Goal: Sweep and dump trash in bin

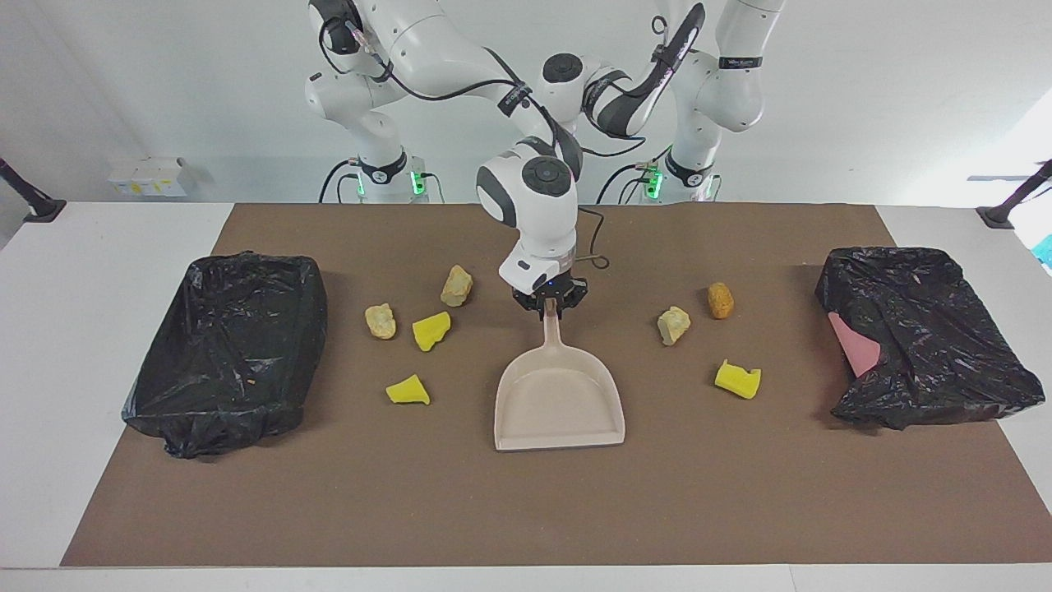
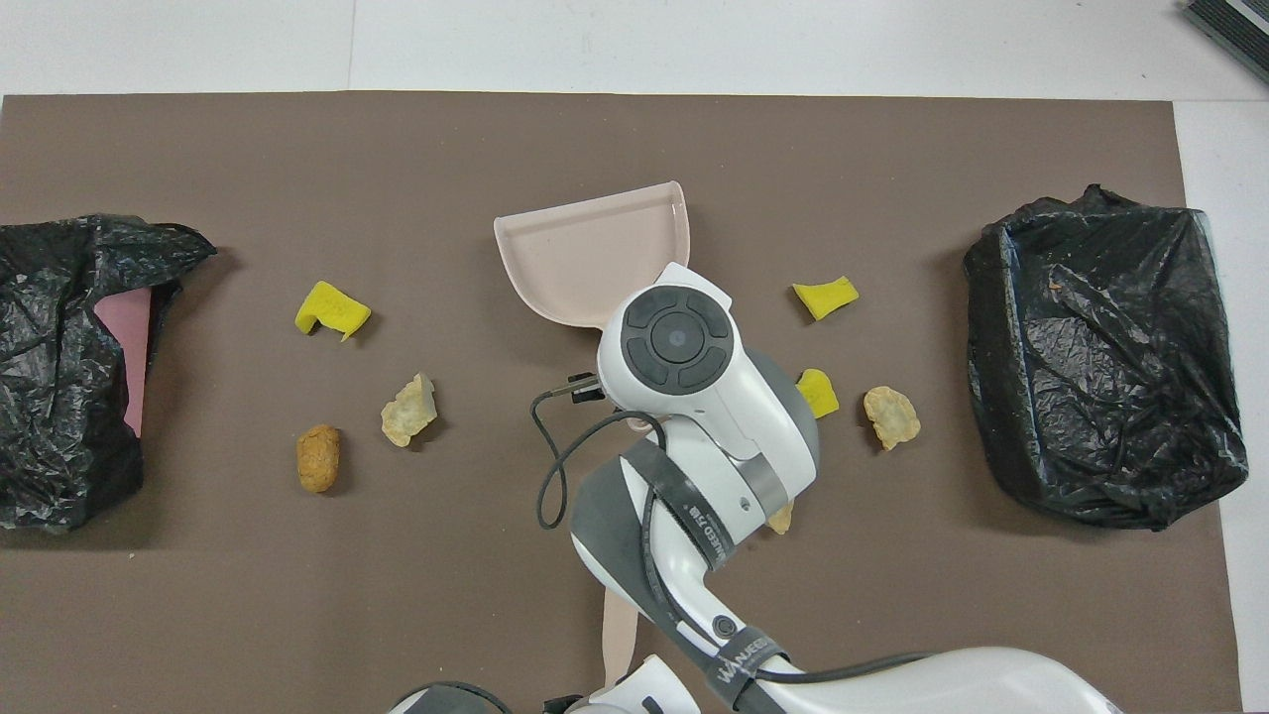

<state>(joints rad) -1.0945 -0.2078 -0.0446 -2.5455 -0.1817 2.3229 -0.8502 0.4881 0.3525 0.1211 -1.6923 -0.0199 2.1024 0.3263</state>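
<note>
Item 1. Left arm: reaching down low at the robots' side of the mat; its claw is part shut, most likely on the brush's handle.

Item 2. Right claw: low over the mat's middle, clamped on the handle of the dustpan. The pan is held up off the mat, mouth pointing away from the robots, and is empty.

Item 3. Trash, 7 small lumps, all loose on the brown mat, none in the pan.
- Nearest the robots: 1 beige chunk and 1 orange-brown lump.
- Next: 1 beige chunk and 1 yellow wedge toward the right arm's end; 1 beige chunk toward the left arm's end.
- Farthest: 2 yellow wedges, one on either side of the pan.

Item 4. 2 bins in black bags: an open bin at the right arm's end and a crumpled bin at the left arm's end, pink showing through its bag.

Risks, judged:
- Without the brush's help, the pan's lip would likely shove light foam ahead instead of scooping it.
- The slim handle could twist in the grip when the pan is loaded or tilted.
- Lumps could roll out on the lift.
- The collapsed bag could block a dump.
</note>
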